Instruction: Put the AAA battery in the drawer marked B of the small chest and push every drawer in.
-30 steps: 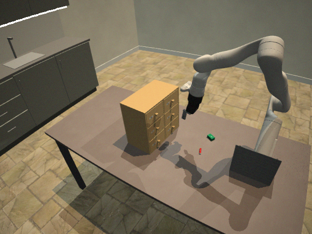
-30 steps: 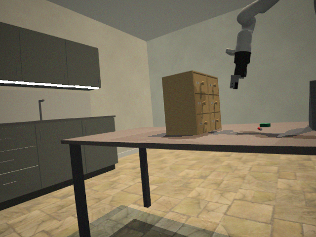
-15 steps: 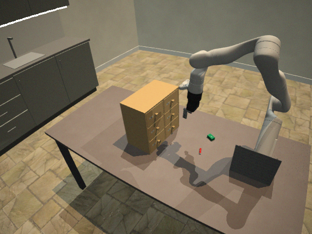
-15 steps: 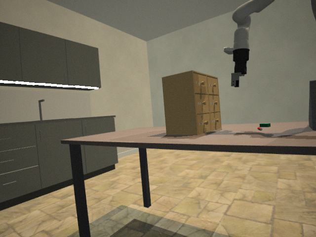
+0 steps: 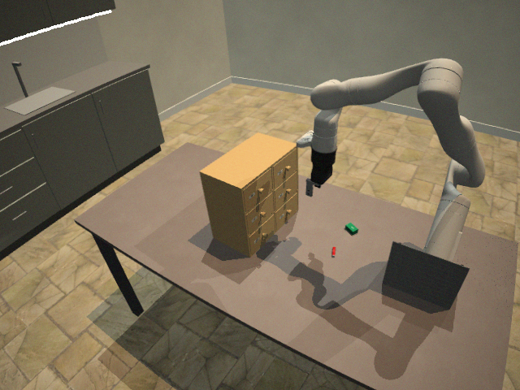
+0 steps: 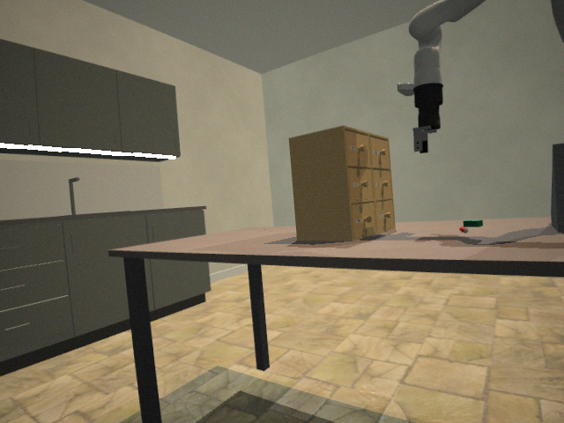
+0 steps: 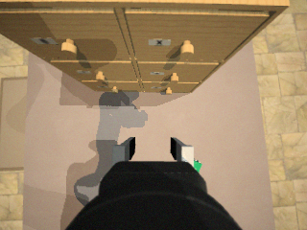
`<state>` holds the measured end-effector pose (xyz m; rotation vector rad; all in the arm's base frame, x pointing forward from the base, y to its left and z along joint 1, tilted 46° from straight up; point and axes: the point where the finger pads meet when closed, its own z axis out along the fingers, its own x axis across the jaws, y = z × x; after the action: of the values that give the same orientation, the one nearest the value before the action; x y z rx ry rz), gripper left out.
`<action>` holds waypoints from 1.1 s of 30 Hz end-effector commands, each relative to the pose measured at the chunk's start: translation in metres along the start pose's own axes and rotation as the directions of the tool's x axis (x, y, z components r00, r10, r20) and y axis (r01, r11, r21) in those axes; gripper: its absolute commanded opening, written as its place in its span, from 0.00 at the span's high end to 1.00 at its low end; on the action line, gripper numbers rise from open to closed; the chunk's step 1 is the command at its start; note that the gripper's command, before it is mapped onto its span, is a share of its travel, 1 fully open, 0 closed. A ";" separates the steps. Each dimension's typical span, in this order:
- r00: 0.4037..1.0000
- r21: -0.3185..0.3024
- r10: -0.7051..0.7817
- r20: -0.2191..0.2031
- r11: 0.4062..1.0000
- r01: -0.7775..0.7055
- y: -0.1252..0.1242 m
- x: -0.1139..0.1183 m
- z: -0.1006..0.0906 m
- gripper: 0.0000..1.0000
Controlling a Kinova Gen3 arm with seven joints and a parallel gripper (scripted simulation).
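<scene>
1. Chest point(image 5: 235, 166) first: it sits in the middle of the top view, and all six drawers look pushed in. I cannot read the little labels, so I cannot tell which drawer is B.
2. I think my step now is to open that drawer. I would get close enough in the wrist view to read the label before I touch a knob point(image 7: 187, 47).
3. I would put the fingers around the knob, close softly, and pull straight out, less than half way. The trays have no stop, so a long pull could make one droop or fall out.
4. I would pull slowly so the chest does not slide or tip.
5. My gripper point(image 5: 311, 188) hangs in the air just right of the chest's top drawers, pointing down. Its fingers are about half open. It holds nothing and touches nothing.
6. The small red thing, which I take for the AAA battery point(image 5: 333, 251), lies on the table point(image 5: 176, 247) below and right of the chest, near a green block point(image 5: 352, 228). The block should be left alone.
</scene>
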<state>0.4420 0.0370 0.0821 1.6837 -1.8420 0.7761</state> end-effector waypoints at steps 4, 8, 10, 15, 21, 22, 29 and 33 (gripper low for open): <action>1.000 -0.019 0.006 -0.006 1.000 -0.006 0.000 0.004 -0.004 0.00; 1.000 -0.028 0.006 -0.005 1.000 -0.006 0.001 0.003 -0.005 0.00; 1.000 -0.032 0.006 -0.006 0.999 -0.006 0.001 0.004 -0.005 0.00; 1.000 -0.036 0.005 -0.006 0.999 -0.006 0.001 0.003 -0.006 0.00; 1.000 -0.042 0.005 -0.006 0.999 -0.005 0.002 0.003 -0.007 0.00; 1.000 -0.042 0.005 -0.006 0.999 -0.005 0.002 0.003 -0.007 0.00; 1.000 -0.045 0.005 -0.006 0.999 -0.005 0.002 0.003 -0.007 0.00; 1.000 -0.045 0.005 -0.006 0.999 -0.005 0.002 0.003 -0.007 0.00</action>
<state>0.4392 0.0413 0.0866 1.6569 -1.8499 0.7300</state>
